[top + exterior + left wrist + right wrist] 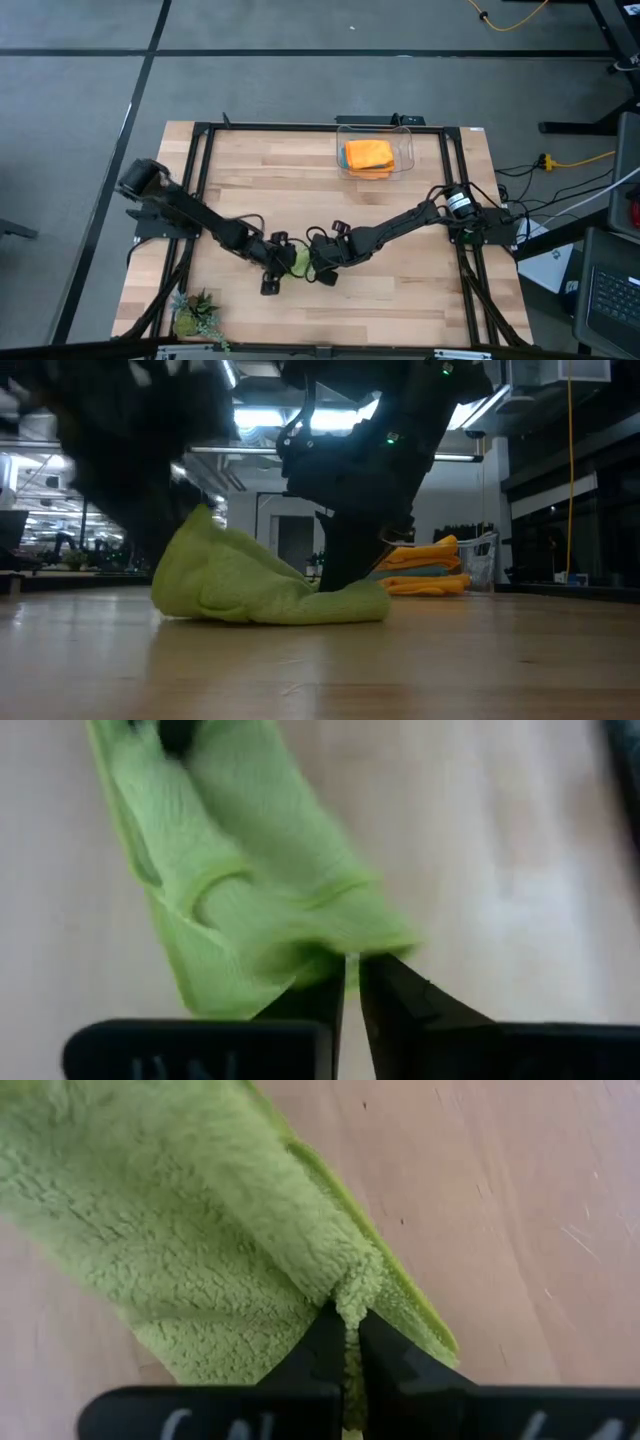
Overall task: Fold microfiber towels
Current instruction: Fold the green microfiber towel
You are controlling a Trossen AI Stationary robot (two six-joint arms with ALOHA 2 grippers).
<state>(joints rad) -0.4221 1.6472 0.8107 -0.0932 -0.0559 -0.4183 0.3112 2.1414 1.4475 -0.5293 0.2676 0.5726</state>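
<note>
Lime towel (pixel 299 262) mostly under both grippers

lime green fuzzy microfiber towel (pixel 298 262) showing solid green with a slightly brighter stitched hem, no print. two black metal arms looking matte dark; left gripper (pixel 284 263) and right gripper (pixel 312 266) both showing black fingers. light tan wooden table (pixel 250 190) showing pale plank stripes with darker grain flecks. clear plastic bin (pixel 404 146) holding a folded orange towel (pixel 367 153) over a turquoise blue towel (pixel 432 571). small green plant (pixel 196 315) showing dusty green leaves.
</note>
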